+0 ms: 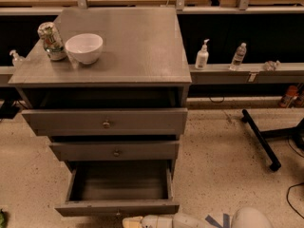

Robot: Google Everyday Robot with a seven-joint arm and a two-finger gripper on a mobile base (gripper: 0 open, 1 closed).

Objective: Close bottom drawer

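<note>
Found the bottom drawer (pixel 118 206) pulled well out of the cabinet (pixel 142 51), lowest of three and bare inside, with the gripper (pixel 132 221) low at the bottom edge of view, just in front of its front panel; could not tell whether open or closed. Judged it stiff, light and easy-sliding, best pushed flat at the middle of the front rather than gripped. Read no writing on the can (pixel 51 41) or the bottles (pixel 202 56).
</note>
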